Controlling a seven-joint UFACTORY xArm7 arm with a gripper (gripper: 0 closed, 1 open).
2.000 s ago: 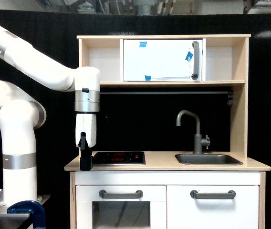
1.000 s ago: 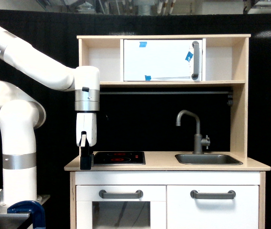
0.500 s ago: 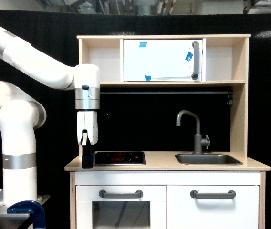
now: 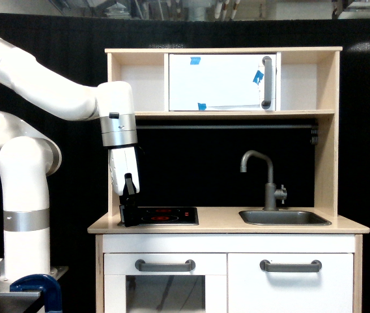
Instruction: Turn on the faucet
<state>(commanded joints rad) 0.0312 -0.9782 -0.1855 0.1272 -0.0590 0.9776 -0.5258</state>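
The faucet (image 4: 265,177) is a dark grey tap with a tall upright pipe and a hooked spout, standing behind the sink (image 4: 284,217) at the exterior view's right. A small lever knob (image 4: 281,192) sticks out of its base. My gripper (image 4: 129,220) hangs at the counter's left end, over the left edge of the black hob (image 4: 162,215), far to the left of the faucet. Its dark fingers point down and slightly right. I cannot make out whether they are open or shut. Nothing shows in them.
A toy kitchen with a wooden counter (image 4: 227,225) and an upper shelf (image 4: 224,114) above it. A white cupboard door (image 4: 221,81) with a grey bar handle sits on top. Two grey bar handles (image 4: 165,265) are on the front below. A rail (image 4: 224,126) runs under the shelf.
The gripper has swung to the right and tilted, moving from just left of the hob to over the hob's left edge. The faucet has not changed.
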